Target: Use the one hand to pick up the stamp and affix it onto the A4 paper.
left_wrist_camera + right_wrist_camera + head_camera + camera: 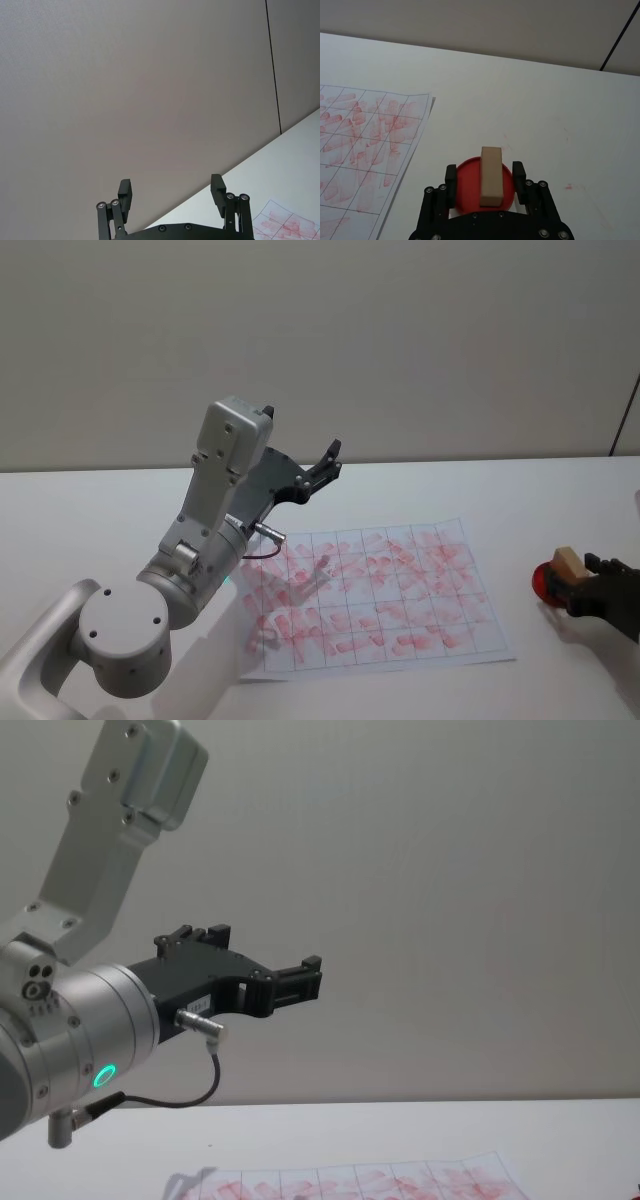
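The stamp (491, 176) is seen standing on a red ink pad (470, 185) right of the A4 paper (375, 595), flanked by the spread right gripper (485, 182). The left gripper (171, 192) is held raised, jaws apart.

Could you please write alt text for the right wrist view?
The right gripper, jaws open, straddles the upright wooden stamp standing on a round red ink pad. The red-stamped A4 paper lies beside it on the white table.
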### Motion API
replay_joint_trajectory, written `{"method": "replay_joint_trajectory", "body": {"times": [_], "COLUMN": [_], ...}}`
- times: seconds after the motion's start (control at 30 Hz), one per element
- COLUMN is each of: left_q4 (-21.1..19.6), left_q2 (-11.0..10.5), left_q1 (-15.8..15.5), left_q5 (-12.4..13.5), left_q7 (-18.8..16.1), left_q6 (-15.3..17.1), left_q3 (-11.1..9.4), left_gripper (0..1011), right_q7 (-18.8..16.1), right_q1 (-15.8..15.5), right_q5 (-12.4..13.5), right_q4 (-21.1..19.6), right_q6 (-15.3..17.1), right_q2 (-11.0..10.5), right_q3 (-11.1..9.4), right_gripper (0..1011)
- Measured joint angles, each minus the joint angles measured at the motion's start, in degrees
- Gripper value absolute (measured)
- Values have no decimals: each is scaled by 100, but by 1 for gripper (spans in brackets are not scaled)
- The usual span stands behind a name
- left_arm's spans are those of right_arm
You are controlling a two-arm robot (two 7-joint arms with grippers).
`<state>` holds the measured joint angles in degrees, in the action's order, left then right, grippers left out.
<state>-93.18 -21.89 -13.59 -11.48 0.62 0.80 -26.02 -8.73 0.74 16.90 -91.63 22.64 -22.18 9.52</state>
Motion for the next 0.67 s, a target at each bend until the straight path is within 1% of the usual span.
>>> {"method": "replay_joint_trajectory", "body": {"times": [0.1, 0.2, 0.23, 0.27, 0.3, 0.37, 0.43, 0.47, 0.67], "left_q4": [0, 0, 0, 0, 0, 0, 0, 0, 0], "left_q2": [0, 0, 0, 0, 0, 0, 0, 0, 0], "left_q1": [0, 0, 0, 0, 0, 0, 0, 0, 0], "left_q5": [0, 0, 0, 0, 0, 0, 0, 0, 0], "left_q7": [0, 0, 0, 0, 0, 0, 0, 0, 0], "left_q6": [0, 0, 0, 0, 0, 0, 0, 0, 0], "left_q3": [0, 0, 0, 0, 0, 0, 0, 0, 0], "left_gripper": [1001, 1001, 1001, 1002, 1001, 1001, 1001, 1001, 1001], "right_q7": [-4, -10, -10, -11, -12, -13, -15, -16, -20], "right_q1": [4, 8, 9, 10, 11, 12, 12, 13, 16], "right_q5": [-2, -4, -5, -5, -6, -7, -8, -8, -12], "right_q4": [4, 11, 11, 12, 13, 15, 16, 17, 19], "right_q6": [2, 5, 5, 5, 6, 7, 8, 8, 9], "right_q2": [1, 3, 4, 4, 4, 6, 6, 7, 8], "right_q3": [2, 4, 4, 5, 5, 5, 5, 5, 5], "right_gripper": [683, 801, 816, 857, 868, 939, 970, 1001, 1001]}}
